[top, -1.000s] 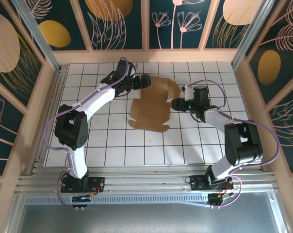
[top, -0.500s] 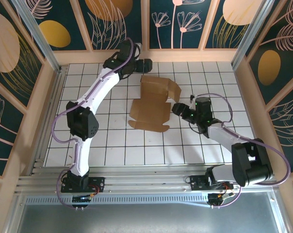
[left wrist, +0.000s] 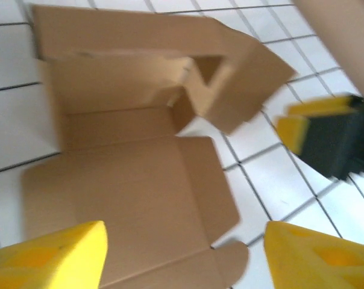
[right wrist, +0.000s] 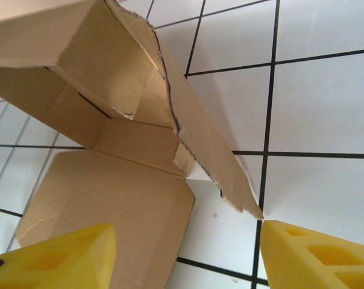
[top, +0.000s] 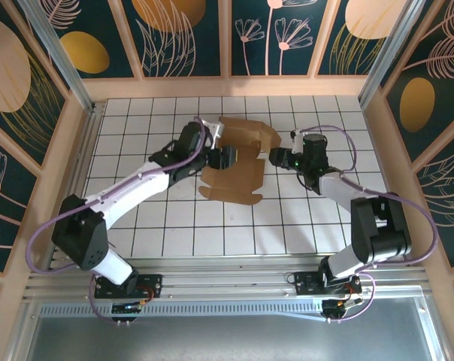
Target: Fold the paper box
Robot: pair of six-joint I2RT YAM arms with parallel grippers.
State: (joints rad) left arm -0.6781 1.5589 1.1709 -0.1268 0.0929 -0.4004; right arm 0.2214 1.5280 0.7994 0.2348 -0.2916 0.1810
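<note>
I see the plain brown die-cut cardboard box [top: 238,177] lying on the white tiled table with black grid lines [top: 189,241]. It sits about midway between the table's left and right edges, somewhat nearer the far edge than the near one. Its near part is a flat panel resting on the tiles, with small rounded tabs along its near side. Its far part is partly raised, with low walls and one angled flap standing up toward the table's right edge.

My left gripper [top: 225,158] hangs over the left side of the box, above the flat panel. In the left wrist view its yellow fingertips [left wrist: 52,256] stand wide apart at the bottom corners. The open cardboard lies beneath them and nothing is pinched between them.

My right gripper [top: 276,157] sits just beside the right edge of the box, next to the raised flap. From the left wrist camera it looks like a blurred black and yellow block, with a strip of white tile between it and the flap. In the right wrist view its yellow fingertips [right wrist: 317,256] are spread as well and grip nothing. The pointed end of the flap comes close to the right-hand fingertip, and I cannot tell whether they touch.
</note>
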